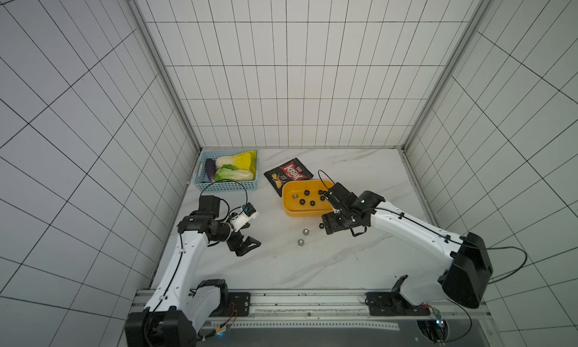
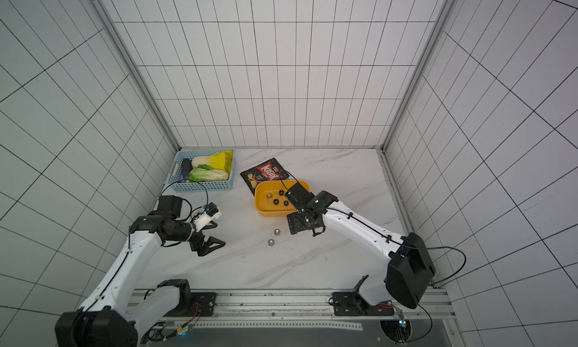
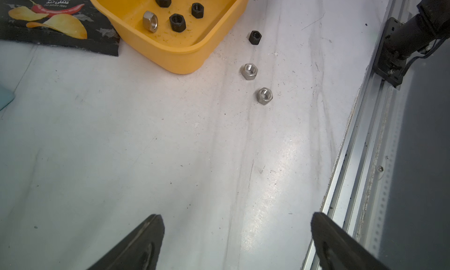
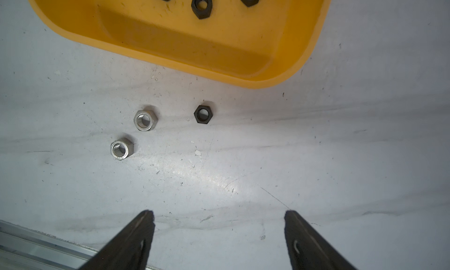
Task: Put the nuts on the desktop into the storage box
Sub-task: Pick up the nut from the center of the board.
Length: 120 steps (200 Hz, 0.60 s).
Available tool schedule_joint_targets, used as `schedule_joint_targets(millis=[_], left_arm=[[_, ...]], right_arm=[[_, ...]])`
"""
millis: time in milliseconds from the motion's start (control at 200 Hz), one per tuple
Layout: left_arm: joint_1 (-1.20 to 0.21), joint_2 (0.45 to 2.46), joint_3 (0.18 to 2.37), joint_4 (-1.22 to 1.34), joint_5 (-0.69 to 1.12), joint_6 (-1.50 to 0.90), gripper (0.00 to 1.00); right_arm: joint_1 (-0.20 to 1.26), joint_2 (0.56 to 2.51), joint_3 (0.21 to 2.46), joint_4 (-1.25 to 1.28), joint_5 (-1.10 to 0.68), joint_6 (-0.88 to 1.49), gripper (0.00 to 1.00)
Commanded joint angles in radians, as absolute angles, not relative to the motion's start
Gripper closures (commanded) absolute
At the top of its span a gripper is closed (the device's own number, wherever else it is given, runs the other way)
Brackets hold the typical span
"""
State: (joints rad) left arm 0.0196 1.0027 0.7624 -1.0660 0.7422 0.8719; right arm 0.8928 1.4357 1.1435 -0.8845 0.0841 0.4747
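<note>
Right gripper (image 4: pixel 219 215): jaws wide, nothing between them. Left gripper (image 3: pixel 237 217): likewise wide and empty. In a top view, a black nut (image 1: pixel 321 225) lies on the desktop (image 1: pixel 312 261) just at 9 o'clock of the right gripper, with two silver nuts (image 1: pixel 306 232) near 8 o'clock. The storage box (image 1: pixel 300 212), at 12 o'clock of these, holds several more nuts.

White tiled walls (image 1: pixel 281 79) with dark grid lines, aluminium corner posts (image 1: pixel 167 79), metal front rail (image 1: pixel 312 298)
</note>
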Motion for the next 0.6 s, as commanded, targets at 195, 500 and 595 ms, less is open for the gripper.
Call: schedule_joint_targets(millis=[195, 500, 595], left_arm=[[-0.124, 1.035, 0.732, -0.883, 0.684, 0.808, 0.02], [-0.179, 1.048, 0.662, -0.794, 0.675, 0.776, 0.02], [-0.181, 1.042, 0.652, -0.795, 0.668, 0.778, 0.02]], right_arm=[[0.911, 1.51, 1.071, -0.743, 0.123, 0.557, 0.12], [0.911, 1.674, 1.082, -0.63, 0.16, 0.535, 0.2], [0.911, 1.714, 1.084, -0.61, 0.173, 0.524, 0.24]])
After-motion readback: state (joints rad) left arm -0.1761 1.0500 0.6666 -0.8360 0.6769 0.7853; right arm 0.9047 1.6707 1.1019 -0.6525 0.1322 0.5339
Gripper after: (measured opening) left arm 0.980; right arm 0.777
